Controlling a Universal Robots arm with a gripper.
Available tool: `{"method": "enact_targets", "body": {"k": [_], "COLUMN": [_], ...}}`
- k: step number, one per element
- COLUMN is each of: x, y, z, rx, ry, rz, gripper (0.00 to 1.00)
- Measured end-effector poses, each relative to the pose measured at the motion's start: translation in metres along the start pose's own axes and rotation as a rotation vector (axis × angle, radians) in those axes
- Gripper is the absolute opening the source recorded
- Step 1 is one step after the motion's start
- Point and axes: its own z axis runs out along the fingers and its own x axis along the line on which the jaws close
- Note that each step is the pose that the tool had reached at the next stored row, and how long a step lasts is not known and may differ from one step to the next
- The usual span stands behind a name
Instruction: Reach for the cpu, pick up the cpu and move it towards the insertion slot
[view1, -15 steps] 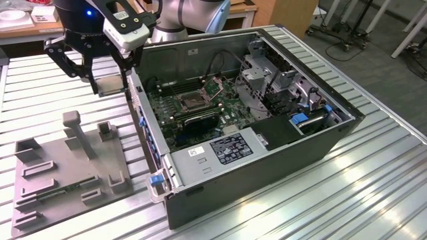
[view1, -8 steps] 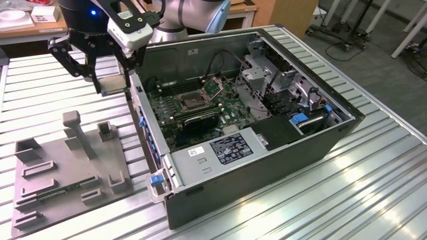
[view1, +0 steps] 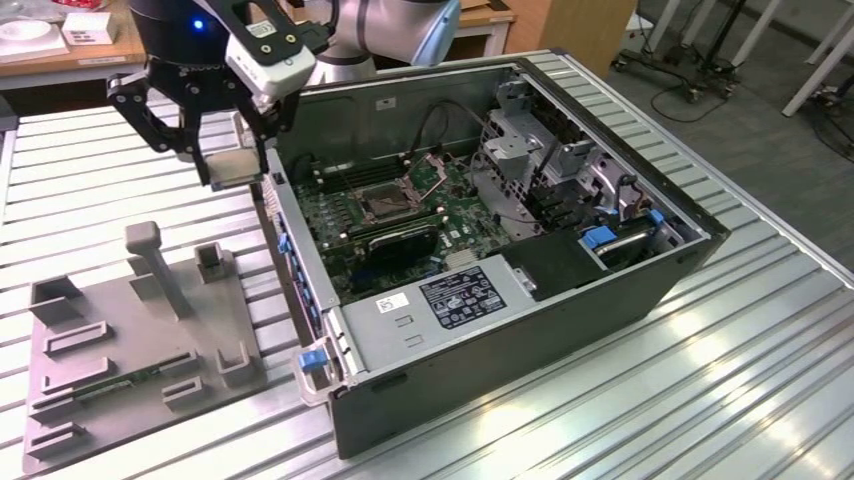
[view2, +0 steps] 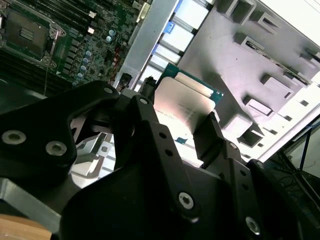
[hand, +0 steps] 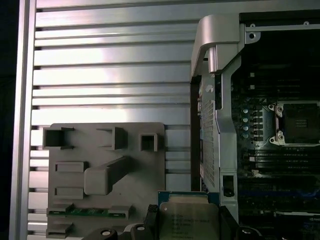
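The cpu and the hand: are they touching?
Touching. In the second wrist view the hand pinches the cpu between its fingers, lifted off the grey tray.

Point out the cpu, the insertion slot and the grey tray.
cpu (view2: 186, 97): second wrist view, silvery top, held in the claw.
insertion slot (hand: 299, 124): first wrist view, dark centre of the socket.
grey tray (view1: 100, 345): exterior view, bare flat part of its surface.

Cpu (hand: 189, 216) between dark fingers (hand: 151, 216), grey tray (hand: 105, 150) and insertion slot (hand: 299, 123) beyond.

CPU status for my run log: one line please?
cpu | held in jaws, lifted | gripper beside case wall | insertion slot empty
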Motion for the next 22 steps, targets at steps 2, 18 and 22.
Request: {"method": "enact_targets", "body": {"k": [2, 18, 22], "x": [-0.0015, -0.0115, -0.0136], "y": [0.0000, 0.0001, 0.0001], "z": [0.0000, 0.0000, 0.0000], "rx": [0.0000, 0.0000, 0.0000], "ry": [0.0000, 0.0000, 0.0000], "rz": [0.000, 0.000, 0.000], "gripper": [0.55, 0.55, 0.55]}}
